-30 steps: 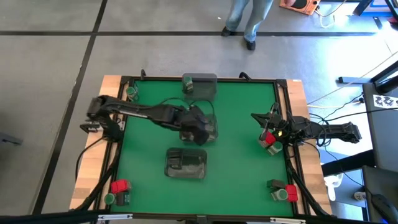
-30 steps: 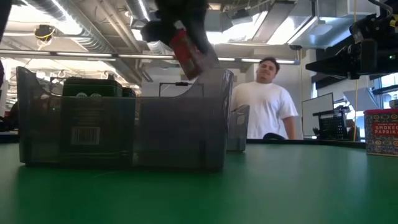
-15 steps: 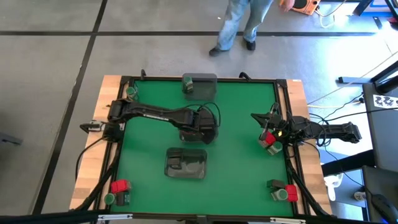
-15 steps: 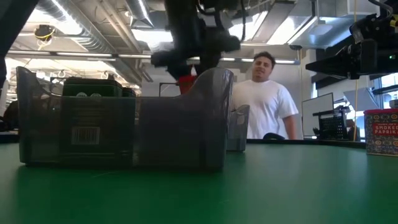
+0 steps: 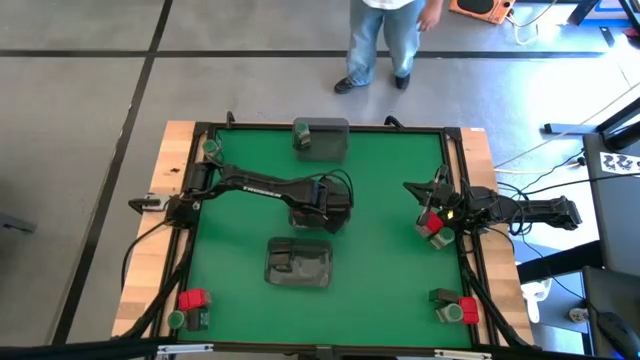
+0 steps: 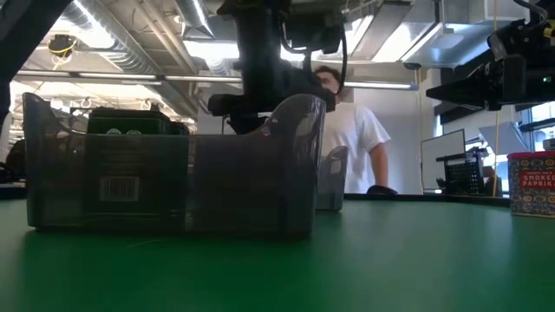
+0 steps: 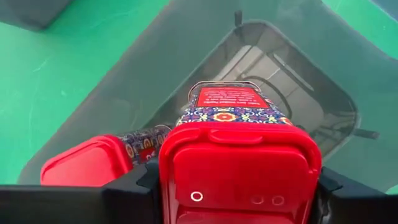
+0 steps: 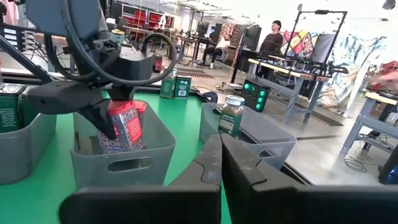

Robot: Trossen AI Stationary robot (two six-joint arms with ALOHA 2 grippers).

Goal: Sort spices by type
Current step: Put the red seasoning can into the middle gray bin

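Note:
My left gripper (image 7: 239,190) is shut on a red-lidded spice box (image 7: 239,143) and hangs inside the middle clear tray (image 5: 322,212). A second red-lidded box (image 7: 93,165) lies in that tray beside it. My right gripper (image 8: 219,163) is shut, touches nothing and waits near the table's right edge, next to a red paprika box (image 5: 432,226) standing on the table. The far tray (image 5: 322,138) holds a green-lidded jar (image 8: 233,116). Dark boxes (image 6: 126,130) stand in the near tray (image 5: 298,263). My left gripper pinches the red box between its two fingers at the lid end (image 7: 239,168), one finger (image 7: 134,193) on each side of the lid. It comes from above, pointing down. The box hangs upright, its lower part (image 8: 124,134) inside the tray; whether it touches the floor is hidden.
More spices stand in the table's corners: red, green and dark ones near left (image 5: 190,305) and near right (image 5: 455,308), a green jar far left (image 5: 210,148). A person (image 5: 385,40) stands beyond the far edge. Bare green mat lies between the trays and the right arm.
My left gripper has gone down into the middle tray with the red box, and the box has turned from tilted to upright. In the low view the box, seen above the tray's rim a second ago, is now hidden behind its wall. The person beyond the table has walked.

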